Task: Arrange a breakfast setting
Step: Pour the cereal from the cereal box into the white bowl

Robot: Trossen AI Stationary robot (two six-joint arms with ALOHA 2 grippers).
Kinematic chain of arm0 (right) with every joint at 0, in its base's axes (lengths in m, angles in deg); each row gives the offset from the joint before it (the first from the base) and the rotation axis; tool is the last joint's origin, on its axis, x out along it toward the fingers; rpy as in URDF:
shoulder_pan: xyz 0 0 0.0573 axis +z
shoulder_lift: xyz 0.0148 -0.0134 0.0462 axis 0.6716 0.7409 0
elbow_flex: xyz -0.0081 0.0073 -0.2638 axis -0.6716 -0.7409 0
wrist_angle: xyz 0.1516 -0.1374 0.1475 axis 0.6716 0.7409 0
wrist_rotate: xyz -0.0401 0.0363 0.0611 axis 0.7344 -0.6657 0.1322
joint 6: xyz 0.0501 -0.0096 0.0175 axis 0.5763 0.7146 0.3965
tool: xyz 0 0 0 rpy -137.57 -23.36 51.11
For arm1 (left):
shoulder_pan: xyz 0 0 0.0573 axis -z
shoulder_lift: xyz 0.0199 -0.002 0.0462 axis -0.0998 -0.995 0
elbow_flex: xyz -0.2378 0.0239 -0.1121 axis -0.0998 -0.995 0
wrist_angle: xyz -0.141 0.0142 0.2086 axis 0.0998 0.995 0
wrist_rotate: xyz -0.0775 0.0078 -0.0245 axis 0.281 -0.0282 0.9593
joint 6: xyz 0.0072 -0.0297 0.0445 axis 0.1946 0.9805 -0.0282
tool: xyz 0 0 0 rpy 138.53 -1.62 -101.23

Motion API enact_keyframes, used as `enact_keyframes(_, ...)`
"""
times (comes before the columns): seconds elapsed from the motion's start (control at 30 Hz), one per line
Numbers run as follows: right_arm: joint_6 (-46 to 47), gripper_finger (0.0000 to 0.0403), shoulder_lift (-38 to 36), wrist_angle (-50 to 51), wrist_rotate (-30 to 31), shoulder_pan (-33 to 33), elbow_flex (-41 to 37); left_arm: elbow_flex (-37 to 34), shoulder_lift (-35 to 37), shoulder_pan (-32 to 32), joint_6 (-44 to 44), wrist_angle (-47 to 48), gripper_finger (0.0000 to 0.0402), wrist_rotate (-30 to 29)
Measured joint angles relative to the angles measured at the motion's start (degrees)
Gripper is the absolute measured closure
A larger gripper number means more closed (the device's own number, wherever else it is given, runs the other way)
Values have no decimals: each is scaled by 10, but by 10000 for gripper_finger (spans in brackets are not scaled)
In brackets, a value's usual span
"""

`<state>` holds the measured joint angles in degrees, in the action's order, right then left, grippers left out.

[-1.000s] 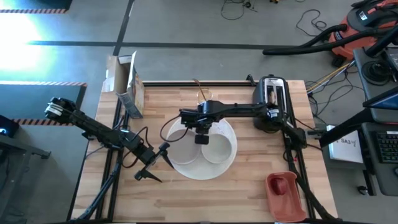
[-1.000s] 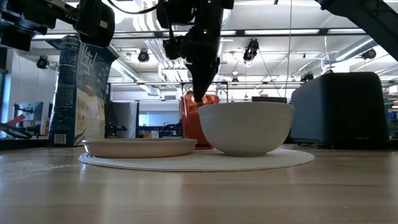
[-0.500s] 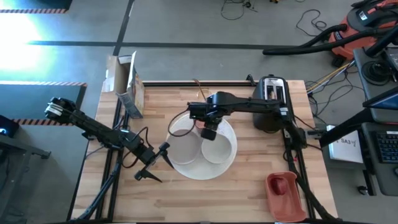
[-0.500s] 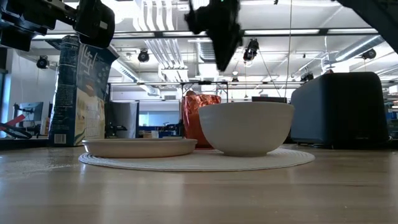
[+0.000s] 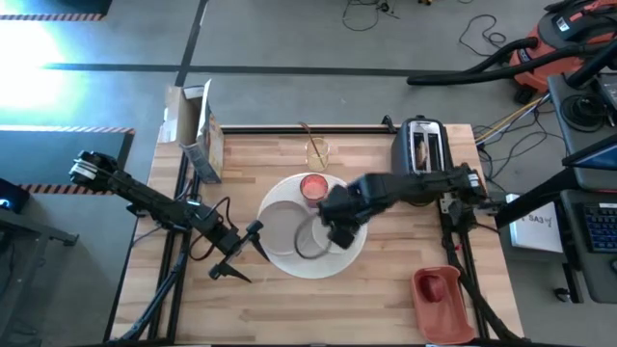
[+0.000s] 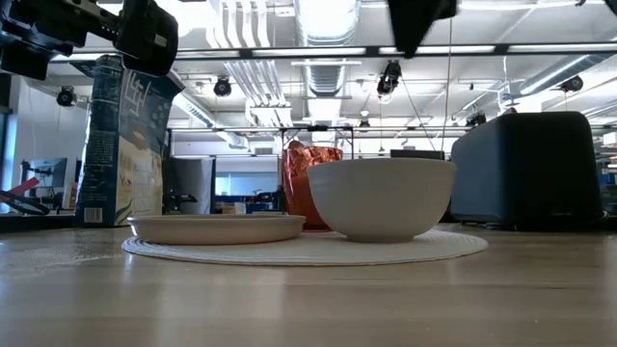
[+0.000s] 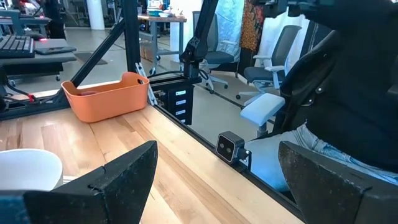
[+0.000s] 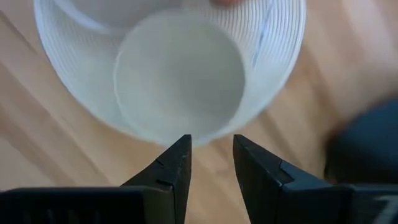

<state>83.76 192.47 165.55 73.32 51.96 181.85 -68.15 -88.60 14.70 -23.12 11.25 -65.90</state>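
A large round white ribbed placemat lies mid-table. On it stand a small white bowl, a shallow white dish and, at the far rim, a small red cup. My right gripper hangs high over the bowl, pointing down, its fingers apart with nothing between them. Beyond the placemat stands a clear glass with a thin gold handle leaning out. My left gripper waits open and level, left of the placemat.
A black toaster stands at the far right with something brown in its slot. A cereal box stands at the far left. An orange basket sits at the near right corner. Bare wood lies along the near edge.
My right gripper has come away from the red cup, which stays standing on the placemat's far rim. It has risen, gone toward the table's right and near edge over the bowl, and its wrist has rolled.
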Motion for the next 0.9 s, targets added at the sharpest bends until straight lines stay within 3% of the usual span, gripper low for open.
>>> enact_keyframes(0.13, 92, 293, -35, 0, -34, 38, -87, 0, 0, 0, 0, 0, 84, 0)
enact_keyframes(0.33, 244, 293, -75, 1, -131, 96, -209, 0, 0, -1, -18, -3, 84, 0)
enact_keyframes(0.67, 434, 300, -108, 0, -76, 169, -274, 0, 3, -3, -75, -27, 84, 0)
enact_keyframes(0.9, 522, 255, -111, -6, -195, 191, -289, 0, 3, -4, -51, -12, 84, 0)
